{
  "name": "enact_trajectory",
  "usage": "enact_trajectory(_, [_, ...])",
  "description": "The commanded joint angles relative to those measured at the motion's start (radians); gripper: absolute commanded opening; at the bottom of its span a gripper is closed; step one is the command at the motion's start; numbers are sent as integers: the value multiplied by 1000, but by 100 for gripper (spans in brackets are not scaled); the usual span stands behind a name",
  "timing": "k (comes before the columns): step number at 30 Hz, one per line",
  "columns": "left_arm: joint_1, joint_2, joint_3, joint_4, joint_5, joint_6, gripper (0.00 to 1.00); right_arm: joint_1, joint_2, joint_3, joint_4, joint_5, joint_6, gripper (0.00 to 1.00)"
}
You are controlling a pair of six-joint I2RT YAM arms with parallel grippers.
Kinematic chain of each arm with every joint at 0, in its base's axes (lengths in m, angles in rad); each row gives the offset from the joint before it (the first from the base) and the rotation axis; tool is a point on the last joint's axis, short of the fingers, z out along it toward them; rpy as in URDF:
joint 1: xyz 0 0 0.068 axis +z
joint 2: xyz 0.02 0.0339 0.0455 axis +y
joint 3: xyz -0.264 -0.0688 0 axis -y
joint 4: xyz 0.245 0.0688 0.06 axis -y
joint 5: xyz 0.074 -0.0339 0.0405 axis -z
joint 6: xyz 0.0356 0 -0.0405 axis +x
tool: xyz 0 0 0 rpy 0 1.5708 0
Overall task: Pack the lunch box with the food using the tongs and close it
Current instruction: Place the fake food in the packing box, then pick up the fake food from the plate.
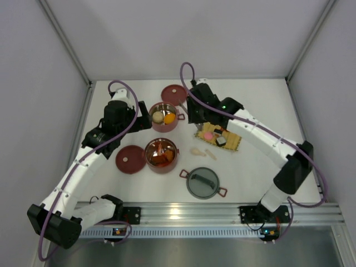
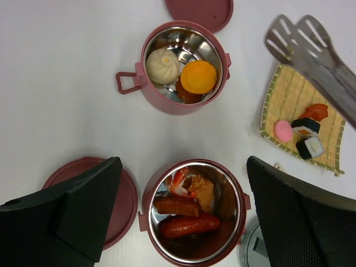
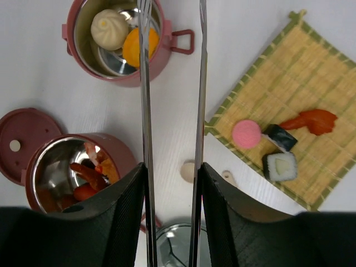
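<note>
Showing two bowls (image 2: 162, 104), two lids (image 1: 130, 159), one tongs (image 2: 311, 47)

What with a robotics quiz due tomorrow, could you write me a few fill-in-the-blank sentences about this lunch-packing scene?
The pink piece lies on the woven ____.
The right claw grips the ____.
The round piece beside the white bun in the far bowl is coloured ____.
Missing words: mat; tongs; orange.

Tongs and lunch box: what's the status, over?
Left gripper open, empty. Right gripper holding tongs, tips empty. Both bowls part-filled, lids off; four food pieces on mat. Nothing blocking.
</note>
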Motion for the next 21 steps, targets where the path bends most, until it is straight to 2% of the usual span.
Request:
enact_trajectory(1, [-2, -15, -3, 42, -4, -8, 99, 9, -199, -92, -61, 122, 24, 42])
enact_trajectory(9, [-2, -10, -6, 48, 4, -8, 99, 10, -451, -370, -130, 174, 63, 45])
enact_trajectory(21, [-3, 0, -10, 51, 10, -5, 99, -1, -528, -536, -150, 187, 53, 49])
